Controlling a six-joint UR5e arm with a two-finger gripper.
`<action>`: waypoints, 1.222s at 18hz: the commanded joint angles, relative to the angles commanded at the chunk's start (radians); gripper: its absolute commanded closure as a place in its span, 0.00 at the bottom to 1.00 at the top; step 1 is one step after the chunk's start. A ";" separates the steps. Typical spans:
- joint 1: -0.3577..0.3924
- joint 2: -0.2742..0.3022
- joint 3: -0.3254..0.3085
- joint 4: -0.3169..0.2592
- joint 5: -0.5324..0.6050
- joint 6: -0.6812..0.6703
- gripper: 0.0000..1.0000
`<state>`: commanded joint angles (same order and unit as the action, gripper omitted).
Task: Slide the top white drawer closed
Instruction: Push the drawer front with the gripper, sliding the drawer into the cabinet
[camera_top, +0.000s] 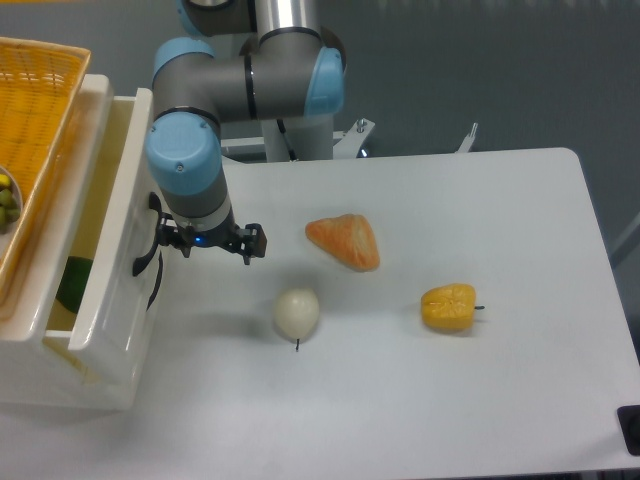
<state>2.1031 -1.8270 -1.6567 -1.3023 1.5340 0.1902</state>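
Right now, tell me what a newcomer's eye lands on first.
The grey-and-blue arm, its gripper at the front of the top white drawer on the left, which stands partly open. Then three items on the white table: an orange wedge, a white onion, a yellow pepper.

Table: white tabletop (480, 400) with rounded corners, matte, evenly lit.
Wall: plain grey-blue backdrop (500, 70) behind the table.
Cabinet: cream-white unit (60, 385) at the table's left edge.
Light: soft, faint shadows.
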 joint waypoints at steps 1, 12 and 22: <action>0.000 -0.002 0.002 0.000 0.000 0.000 0.00; -0.028 -0.005 0.012 0.000 0.000 -0.014 0.00; -0.035 -0.005 0.012 -0.002 -0.002 -0.014 0.00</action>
<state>2.0678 -1.8316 -1.6444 -1.3039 1.5324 0.1764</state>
